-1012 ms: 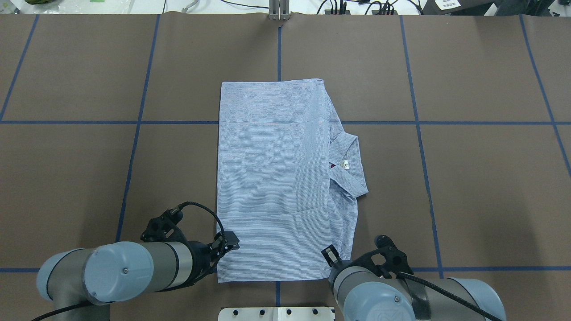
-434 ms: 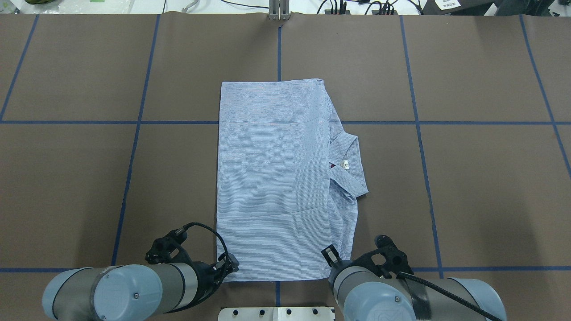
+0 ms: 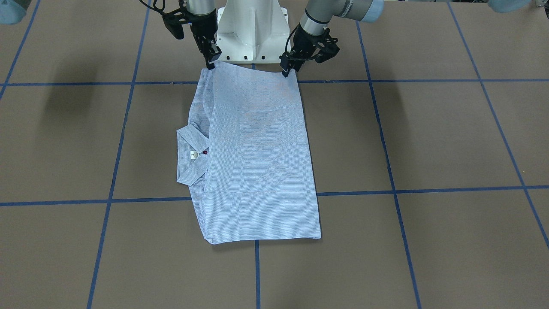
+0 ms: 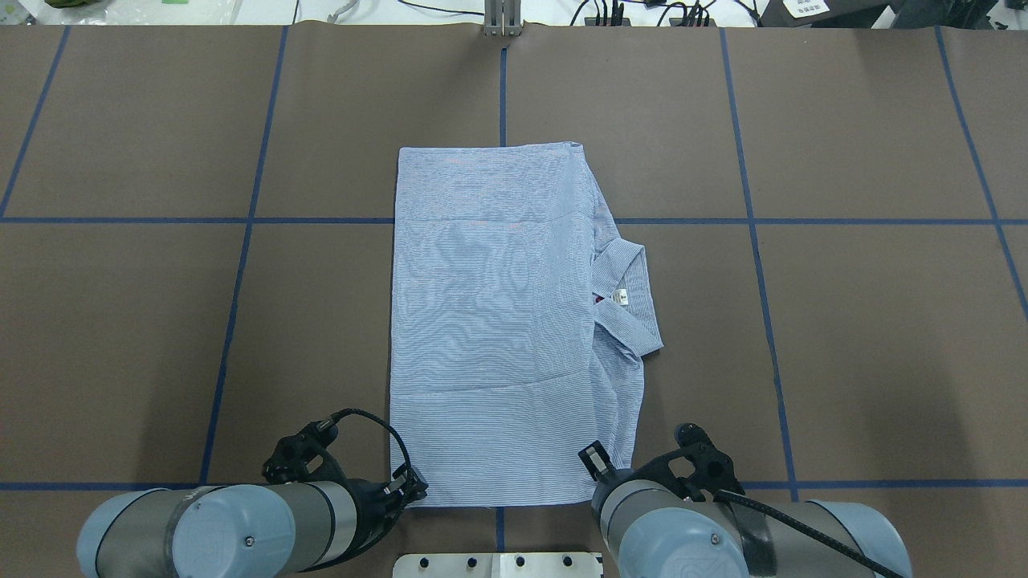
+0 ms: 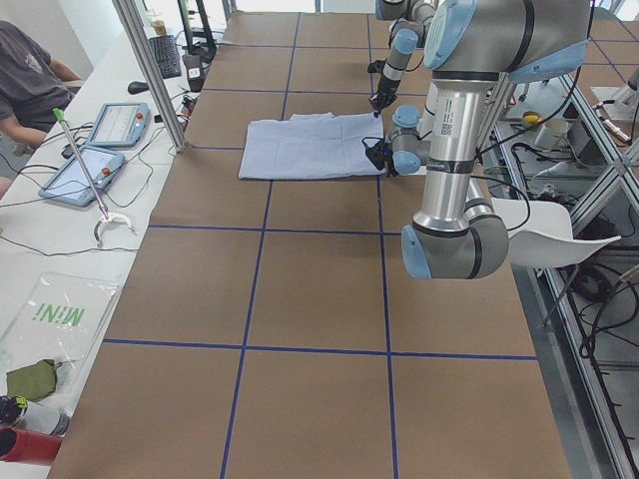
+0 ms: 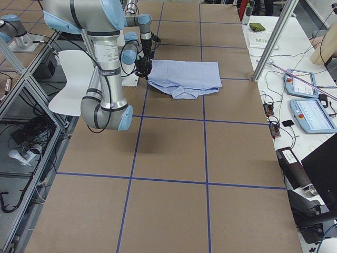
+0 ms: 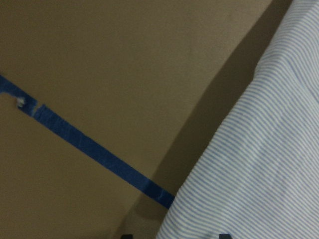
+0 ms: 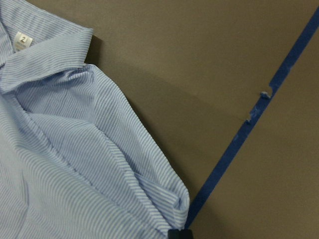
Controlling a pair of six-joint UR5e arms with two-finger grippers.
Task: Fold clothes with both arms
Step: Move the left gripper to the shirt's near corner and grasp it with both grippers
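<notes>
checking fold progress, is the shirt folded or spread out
Folded: the shirt lies as a narrow rectangle, no sleeves showing, collar sticking out one side.

A folded light blue shirt [image 5: 310, 146] is seen lying flat on the brown surface [image 5: 319, 289], which is divided by blue tape lines [image 5: 268, 205]. The large, near left arm [image 5: 446, 130] is bent down to the shirt's near corner at the robot's end, the small right arm [image 5: 402, 45] to its far corner there. The left jaws are partly open, the right jaws shut; whether the left ones are moving cannot be judged. Beyond the shirt's opposite end, a seated person [image 5: 25, 75] and two tablets [image 5: 122, 124] are seen.
</notes>
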